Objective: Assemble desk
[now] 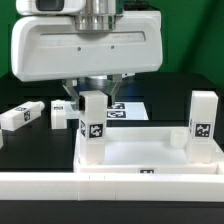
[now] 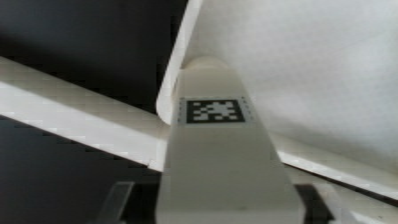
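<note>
The desk top (image 1: 120,166), a white tray with a raised rim, lies at the front. One white tagged leg (image 1: 93,125) stands upright in its corner on the exterior view's left, and a second leg (image 1: 203,120) stands at the right corner. My gripper (image 1: 93,95) reaches down over the left leg's top. In the wrist view the leg (image 2: 217,110) runs up between the two fingers, and my gripper (image 2: 214,200) is closing on it, with a pad beside each side. The desk top (image 2: 311,90) shows pale behind it.
Two more white legs (image 1: 22,114) (image 1: 60,112) lie loose on the black table at the exterior view's left. The marker board (image 1: 127,108) lies flat behind the gripper. A low white border wall (image 1: 110,190) runs along the front edge.
</note>
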Robot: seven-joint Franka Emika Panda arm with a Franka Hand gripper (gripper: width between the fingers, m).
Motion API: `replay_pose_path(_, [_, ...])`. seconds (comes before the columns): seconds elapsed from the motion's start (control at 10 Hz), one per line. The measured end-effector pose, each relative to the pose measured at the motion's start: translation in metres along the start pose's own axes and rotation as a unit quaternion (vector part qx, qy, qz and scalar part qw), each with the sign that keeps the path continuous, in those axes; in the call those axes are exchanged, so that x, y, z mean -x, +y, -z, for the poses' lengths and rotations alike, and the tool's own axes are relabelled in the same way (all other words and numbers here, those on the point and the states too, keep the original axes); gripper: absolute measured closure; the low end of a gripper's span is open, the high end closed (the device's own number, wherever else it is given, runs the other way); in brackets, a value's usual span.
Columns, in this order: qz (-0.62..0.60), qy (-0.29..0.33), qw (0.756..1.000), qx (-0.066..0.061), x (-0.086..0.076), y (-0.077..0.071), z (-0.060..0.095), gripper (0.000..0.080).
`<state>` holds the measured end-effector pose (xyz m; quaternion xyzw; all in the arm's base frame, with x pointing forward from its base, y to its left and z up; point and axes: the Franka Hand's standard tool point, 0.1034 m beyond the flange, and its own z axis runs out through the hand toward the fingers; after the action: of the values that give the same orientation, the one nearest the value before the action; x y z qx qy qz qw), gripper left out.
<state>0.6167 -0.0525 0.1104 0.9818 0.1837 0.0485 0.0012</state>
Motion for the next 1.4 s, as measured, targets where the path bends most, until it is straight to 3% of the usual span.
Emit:
replay_pose_path(0.4, [-0.044,0.002,0.999,-0.005,0.0035,0.0046,-0.0002,0.0511])
replay_pose_path(0.7, [-0.208,0.003,0.978,-0.005,0.0036,0.0057,0.0,0.0511])
replay_pose_path(0.9, [-0.299,0.004,0.954,-0.004,0.0026,0.0039,0.0,0.0511])
replay_pose_path(1.2, [-0.461,0.003,0.887,0.0,0.0031,0.0048,0.0001,0.0509])
replay_pose_path(1.4, [-0.514,0.003,0.858,-0.001,0.0029,0.0045,0.0001,0.0509])
